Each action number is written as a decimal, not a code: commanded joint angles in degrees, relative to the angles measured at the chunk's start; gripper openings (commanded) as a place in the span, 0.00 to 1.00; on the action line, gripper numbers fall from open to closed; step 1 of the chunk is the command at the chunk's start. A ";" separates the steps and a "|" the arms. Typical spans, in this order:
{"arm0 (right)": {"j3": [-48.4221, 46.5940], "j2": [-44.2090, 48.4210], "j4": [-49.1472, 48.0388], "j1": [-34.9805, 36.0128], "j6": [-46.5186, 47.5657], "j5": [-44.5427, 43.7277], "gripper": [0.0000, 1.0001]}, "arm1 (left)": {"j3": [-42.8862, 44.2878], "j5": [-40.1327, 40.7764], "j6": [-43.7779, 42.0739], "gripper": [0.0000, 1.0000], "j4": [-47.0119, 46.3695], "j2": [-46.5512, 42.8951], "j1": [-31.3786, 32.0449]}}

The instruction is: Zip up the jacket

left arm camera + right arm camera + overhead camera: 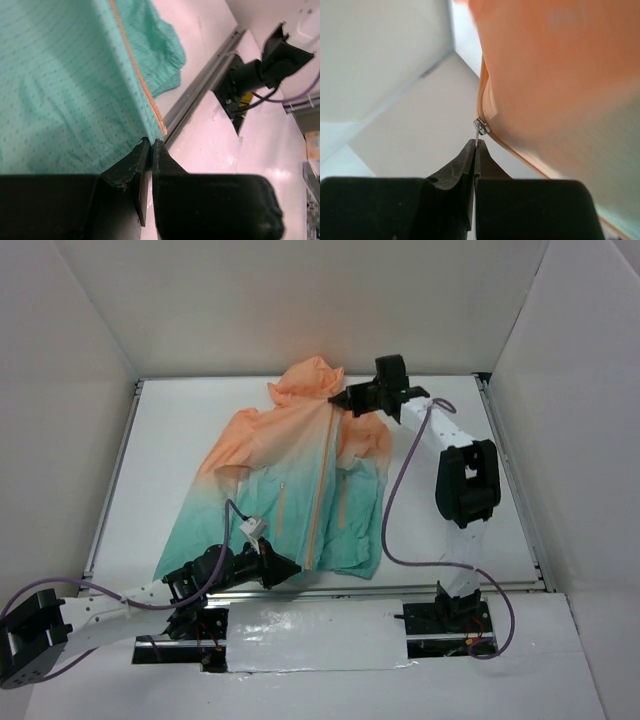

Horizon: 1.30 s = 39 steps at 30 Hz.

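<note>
The jacket (290, 480) lies flat on the white table, peach at the hood end and teal at the hem. Its orange front zipper (322, 490) runs from hem to collar. My left gripper (292, 568) is shut on the teal hem (145, 131) right at the zipper's bottom end (161, 125). My right gripper (338, 398) is up at the collar, shut on the thin metal zipper pull (478, 136), whose slider (481, 125) sits at the edge of the peach fabric (555, 85). The fabric there is lifted off the table.
White walls enclose the table (170, 440) on three sides. A metal rail (200, 87) runs along the near edge by the hem. The right arm's base (250, 80) stands beyond it. A purple cable (395, 500) loops beside the jacket's right side.
</note>
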<state>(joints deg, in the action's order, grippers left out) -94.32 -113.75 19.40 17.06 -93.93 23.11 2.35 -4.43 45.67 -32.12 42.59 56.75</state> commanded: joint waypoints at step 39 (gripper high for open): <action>-40.95 0.86 0.41 -23.83 41.09 3.09 1.00 | 24.08 38.85 13.47 0.99 50.09 1.01 2.31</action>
<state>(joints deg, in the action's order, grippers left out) -133.64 -126.10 10.90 -7.27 -60.60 29.93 19.51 22.31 56.38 0.25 46.70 59.24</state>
